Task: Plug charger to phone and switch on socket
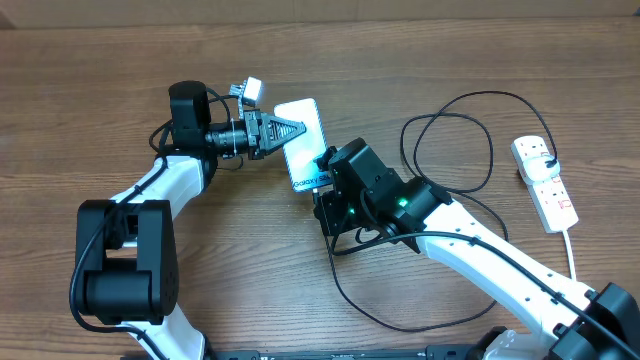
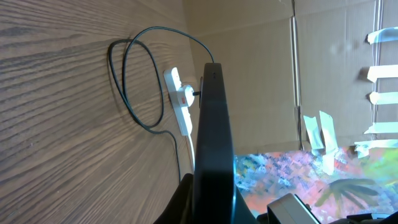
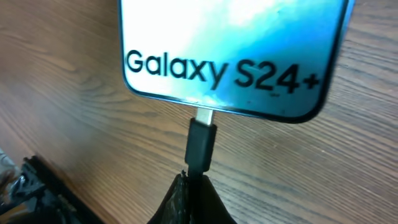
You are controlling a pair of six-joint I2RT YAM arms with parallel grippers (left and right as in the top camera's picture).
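Note:
The phone (image 1: 303,140) is held above the wooden table with "Galaxy S24+" on its blue screen (image 3: 236,50). My left gripper (image 1: 290,129) is shut on the phone's left long edge; the left wrist view shows the phone edge-on (image 2: 213,143) between the fingers. My right gripper (image 3: 198,180) is shut on the charger's small black plug (image 3: 201,144), whose metal tip touches the phone's bottom edge; how deep it sits I cannot tell. The black cable (image 1: 450,130) loops across to the white socket (image 1: 545,180) at the far right, where the plug head sits.
The socket's thick white cord (image 1: 572,245) runs toward the table's front edge. Cable loops lie between my right arm (image 1: 480,245) and the socket. A cardboard wall (image 2: 267,62) stands behind the table.

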